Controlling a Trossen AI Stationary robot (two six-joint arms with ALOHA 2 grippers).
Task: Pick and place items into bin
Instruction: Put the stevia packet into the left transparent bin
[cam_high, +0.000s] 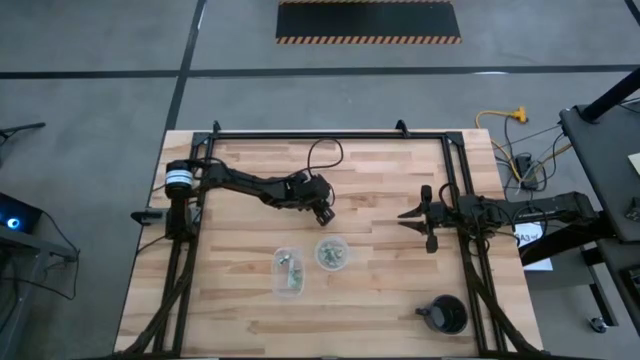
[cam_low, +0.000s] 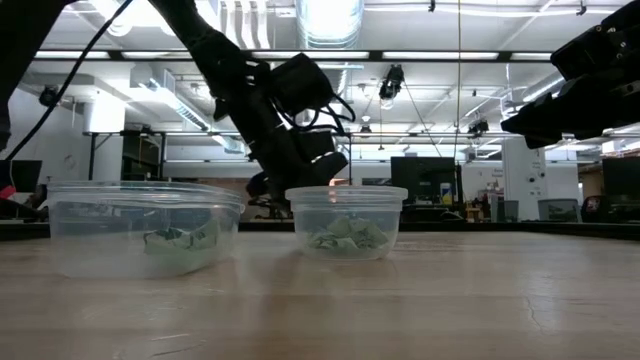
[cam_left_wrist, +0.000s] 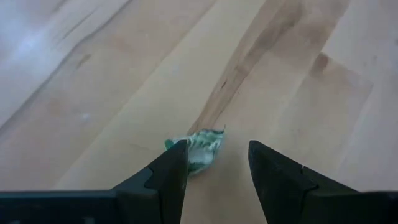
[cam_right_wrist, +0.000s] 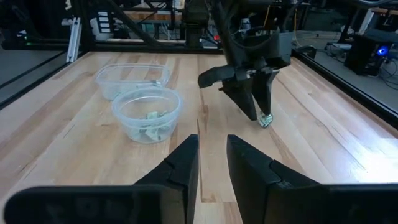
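Dark fingers (cam_left_wrist: 168, 180) of the left gripper (cam_left_wrist: 214, 165) stand partly apart, about to pinch one small crinkled green piece (cam_left_wrist: 200, 146) on the table (cam_left_wrist: 93, 74); light, soft, best nipped at its middle, while the right gripper (cam_right_wrist: 212, 163) waits, narrowly parted and empty, aside.
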